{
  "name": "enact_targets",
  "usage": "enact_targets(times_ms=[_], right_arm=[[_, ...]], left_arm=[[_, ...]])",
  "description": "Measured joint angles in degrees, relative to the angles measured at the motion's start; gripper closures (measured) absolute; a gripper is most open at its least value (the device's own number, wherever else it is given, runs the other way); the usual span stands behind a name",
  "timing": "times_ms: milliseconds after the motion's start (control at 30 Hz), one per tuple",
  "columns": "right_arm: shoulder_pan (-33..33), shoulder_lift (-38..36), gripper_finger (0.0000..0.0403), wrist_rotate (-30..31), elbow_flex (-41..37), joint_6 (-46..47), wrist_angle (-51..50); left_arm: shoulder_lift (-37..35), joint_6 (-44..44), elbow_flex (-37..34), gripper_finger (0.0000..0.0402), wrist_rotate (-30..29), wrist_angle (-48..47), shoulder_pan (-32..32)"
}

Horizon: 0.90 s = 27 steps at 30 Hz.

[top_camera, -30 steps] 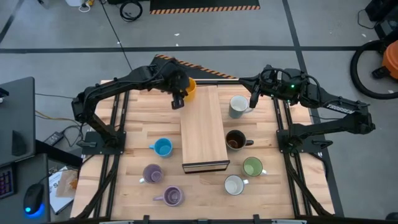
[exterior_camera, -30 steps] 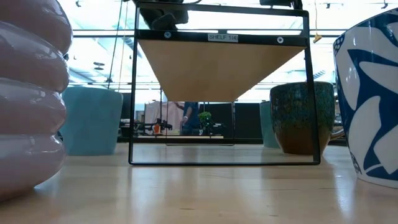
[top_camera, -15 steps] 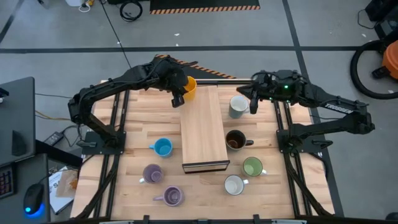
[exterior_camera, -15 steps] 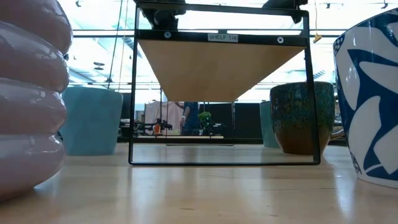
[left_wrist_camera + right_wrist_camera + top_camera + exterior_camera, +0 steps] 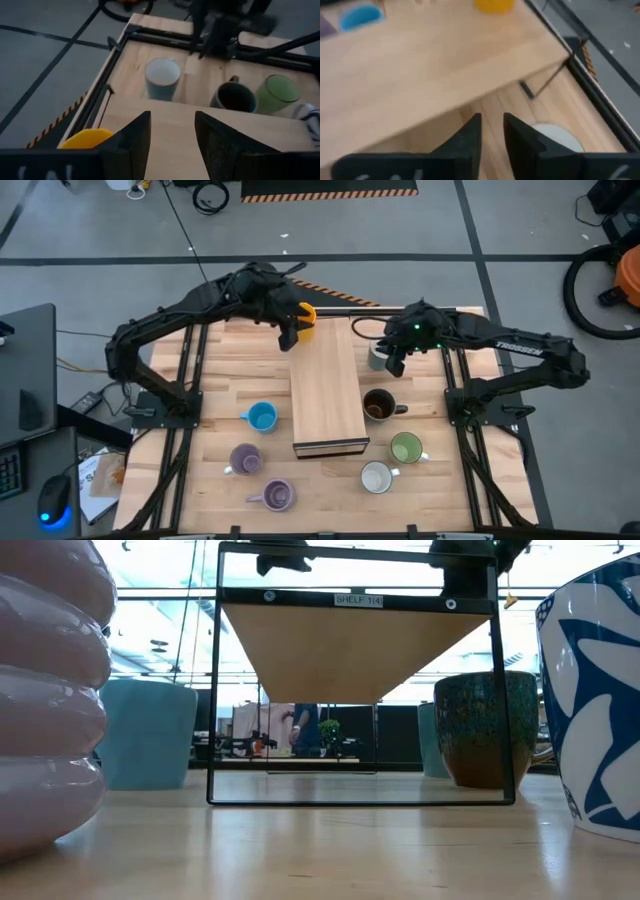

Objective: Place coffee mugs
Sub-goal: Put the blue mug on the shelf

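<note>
Two mugs point(image 5: 80, 690) huge only low-down

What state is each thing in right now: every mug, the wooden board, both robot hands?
Orange mug: upright on wooden board
Grey-white mug: upright, not gripped
Dark brown mug: upright
Green mug: upright
White mug: upright
Light blue mug: upright
Lavender mug nearer the blue: upright
Other lavender mug: upright
Wooden board: raised on frame, orange mug on it
Left hand: open, empty
Right hand: slightly open, empty, above grey-white mug

Green mug point(image 5: 484, 730) stands beside the wooden board point(image 5: 358, 648) (black-framed shelf).
</note>
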Motion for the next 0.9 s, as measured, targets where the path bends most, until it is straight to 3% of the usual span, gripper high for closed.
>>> enact_targets(times_ms=[300,900], right_arm=[[-1.6,4.9,0.0231,-0.2,0.0,-3.2,-7.5],[-2.6,17.6,0.0232,0.3,0.4,-10.8,-9.0]], left_arm=[[-2.5,-2.6,-0.1,0.0241,0.1,-3.0,-1.7],[-7.2,-2.6,-0.1,0.0241,-2.7,-7.3,-1.1]])
